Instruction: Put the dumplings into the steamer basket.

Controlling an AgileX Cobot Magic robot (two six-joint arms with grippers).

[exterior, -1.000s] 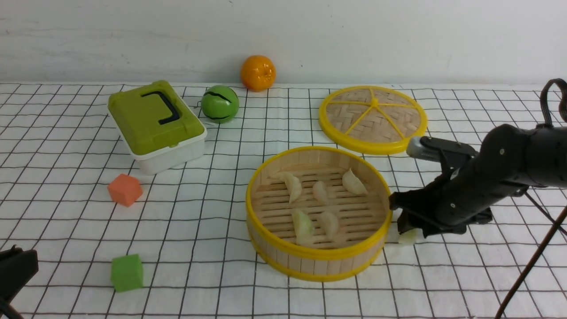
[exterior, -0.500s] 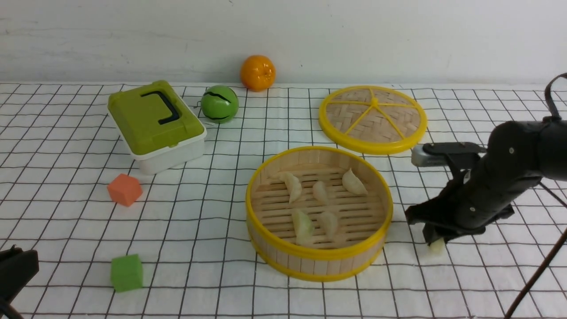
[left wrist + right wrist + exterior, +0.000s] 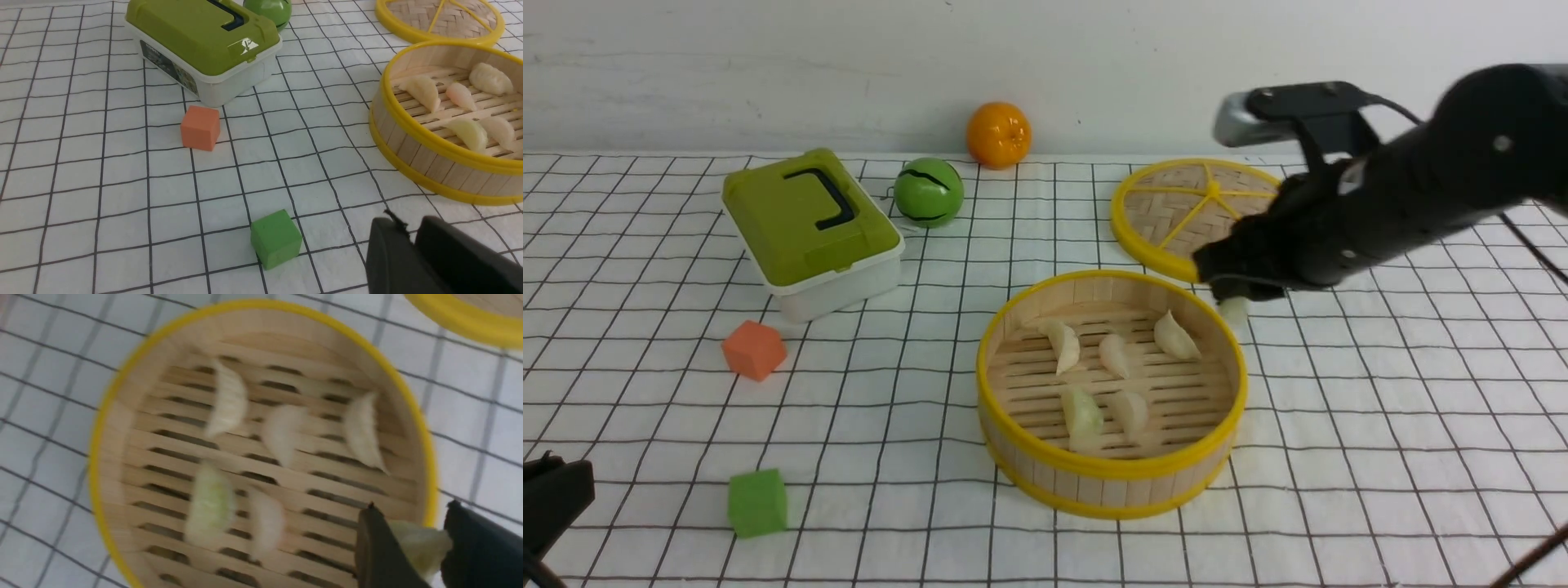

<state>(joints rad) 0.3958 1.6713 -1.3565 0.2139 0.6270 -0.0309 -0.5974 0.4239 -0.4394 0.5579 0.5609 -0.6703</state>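
The steamer basket [image 3: 1045, 469] stands open-topped; five dumplings [image 3: 1115, 355] fill its middle, bare slats [image 3: 1201, 396] show at right; the lid [image 3: 1168, 208] lies just beyond.

We log a table [image 3: 645, 392] spread with a white cloth ruled in black squares, running back to a pale wall. At the far edge sits an orange [image 3: 998, 134], with a green ball [image 3: 929, 192] just in front of it. A green-lidded white box [image 3: 810, 229] lies left of the ball. Nearer on the left are an orange cube [image 3: 754, 349] and a green cube [image 3: 757, 502], well apart. Right of centre stands the basket [image 3: 1094, 469]. A lid [image 3: 1176, 212] lies flat behind it; we cannot tell whether they touch.
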